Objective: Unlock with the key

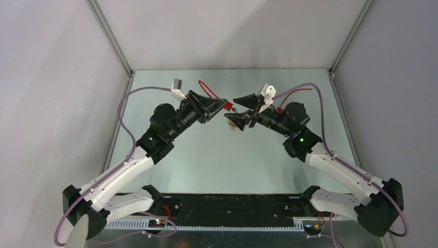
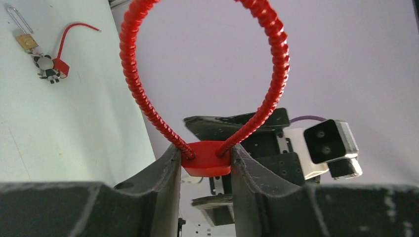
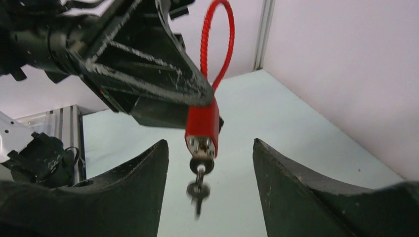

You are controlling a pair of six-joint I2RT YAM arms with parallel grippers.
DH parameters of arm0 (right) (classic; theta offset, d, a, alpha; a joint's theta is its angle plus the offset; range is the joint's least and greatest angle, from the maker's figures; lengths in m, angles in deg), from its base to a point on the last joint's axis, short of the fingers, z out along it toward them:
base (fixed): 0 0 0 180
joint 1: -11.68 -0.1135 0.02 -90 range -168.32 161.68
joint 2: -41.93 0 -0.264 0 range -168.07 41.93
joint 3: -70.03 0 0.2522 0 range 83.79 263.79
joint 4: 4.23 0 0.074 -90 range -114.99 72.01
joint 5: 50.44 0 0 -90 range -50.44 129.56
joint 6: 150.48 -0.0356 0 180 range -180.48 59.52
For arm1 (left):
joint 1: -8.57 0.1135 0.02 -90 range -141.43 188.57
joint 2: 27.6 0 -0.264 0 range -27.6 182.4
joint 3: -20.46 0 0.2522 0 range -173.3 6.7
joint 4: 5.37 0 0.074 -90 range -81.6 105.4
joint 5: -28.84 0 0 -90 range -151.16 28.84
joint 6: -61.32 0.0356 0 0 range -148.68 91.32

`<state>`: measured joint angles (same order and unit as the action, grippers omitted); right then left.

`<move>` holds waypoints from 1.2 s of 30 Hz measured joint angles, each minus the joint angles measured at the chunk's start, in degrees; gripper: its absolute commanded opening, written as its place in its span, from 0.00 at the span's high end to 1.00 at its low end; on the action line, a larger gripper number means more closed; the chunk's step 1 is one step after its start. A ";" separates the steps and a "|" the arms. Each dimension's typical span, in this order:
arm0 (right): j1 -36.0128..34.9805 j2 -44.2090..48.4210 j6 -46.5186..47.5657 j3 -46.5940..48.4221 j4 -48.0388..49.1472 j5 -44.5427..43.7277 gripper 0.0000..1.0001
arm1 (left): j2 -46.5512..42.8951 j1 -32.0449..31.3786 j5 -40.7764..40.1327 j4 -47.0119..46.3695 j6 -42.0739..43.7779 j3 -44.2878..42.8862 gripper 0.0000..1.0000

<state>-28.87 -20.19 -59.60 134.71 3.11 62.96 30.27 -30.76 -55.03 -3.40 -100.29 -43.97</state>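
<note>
My left gripper (image 1: 219, 106) is shut on a red padlock body (image 2: 207, 155) with a red cable loop (image 2: 133, 74) and holds it above the table. In the right wrist view the red lock (image 3: 202, 123) hangs from the left fingers (image 3: 148, 79). A small key (image 3: 201, 164) sits in its bottom keyhole. A second key (image 3: 198, 192) dangles below it, blurred. My right gripper (image 3: 210, 140) is open, with one jaw on each side of the lock's lower end and the keys, touching neither. In the top view the right gripper (image 1: 241, 109) faces the left one.
A small brass padlock (image 2: 25, 40) with a silver shackle lies on the table beside a few keys (image 2: 46, 66) and a red tag with red wire (image 2: 62, 64). A red wire (image 1: 304, 89) shows behind the right arm. Grey walls enclose the table.
</note>
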 measured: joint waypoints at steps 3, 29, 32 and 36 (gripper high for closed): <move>-0.11 -0.13 0.33 1.31 0.96 0.07 0.36 | 0.55 0.00 0.50 0.48 -0.02 -0.57 1.00; 3.10 -0.57 -4.00 3.15 3.04 2.95 1.00 | -1.11 0.90 -1.11 4.31 2.60 -3.15 0.18; 3.28 0.24 -4.98 3.08 3.37 2.97 1.00 | -3.08 1.03 -2.60 6.73 3.58 -3.56 0.19; 3.23 0.92 -5.64 2.75 3.98 2.99 1.00 | -3.87 1.03 -3.28 10.51 4.20 -5.55 0.27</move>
<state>-25.64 -19.28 -65.23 137.46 7.09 65.95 26.40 -29.73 -58.30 7.12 -96.09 -49.53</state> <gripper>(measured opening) 0.233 0.778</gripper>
